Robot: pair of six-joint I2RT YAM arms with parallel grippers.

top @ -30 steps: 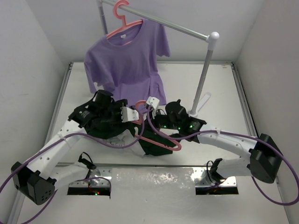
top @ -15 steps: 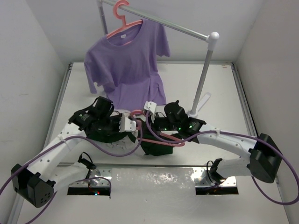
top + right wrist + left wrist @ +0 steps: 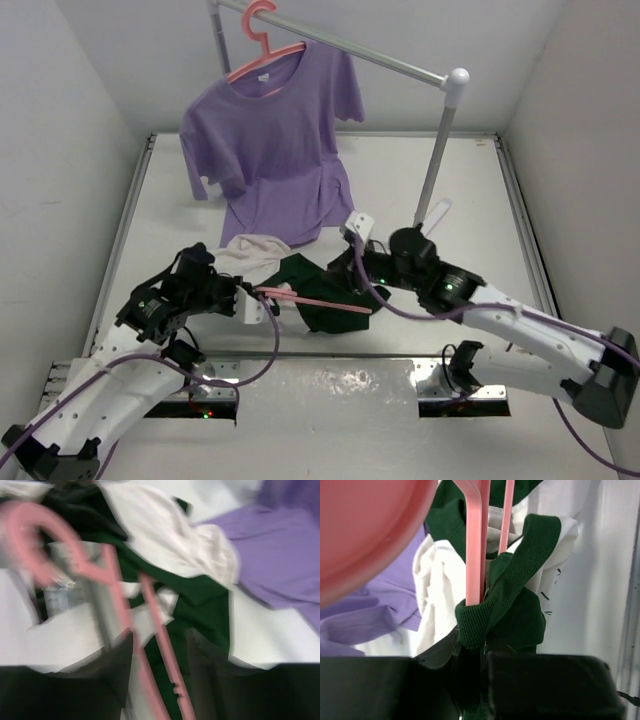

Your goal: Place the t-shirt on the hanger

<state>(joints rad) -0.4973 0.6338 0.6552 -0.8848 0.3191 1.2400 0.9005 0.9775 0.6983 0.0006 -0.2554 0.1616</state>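
One t-shirt [image 3: 325, 320], white body with dark green sleeves, lies bunched on the table [image 3: 480, 200] between the two arms, near the front edge. White part is toward the left-rear, green part toward the right. Pink hanger [image 3: 320, 300] lies across the top of the green cloth, only partly threaded in.

Left gripper [image 3: 481, 655] is clamped tight on a ribbed green band of the shirt. A hanger bar runs down into the same fold, and cloth hides whether it is pinched too. Right gripper [image 3: 159, 655] has its jaws apart with nothing between them, the hanger bar lying beyond the fingers. The right wrist view is blurred.

Just behind, a purple t-shirt [image 3: 270, 140] hangs from a second pink hanger [image 3: 262, 50] on a metal rail [image 3: 380, 60]. Its hem drapes onto the table against the white cloth. The rack post [image 3: 438, 160] stands just behind the right gripper. A purple cable [image 3: 255, 352] loops by the left arm.
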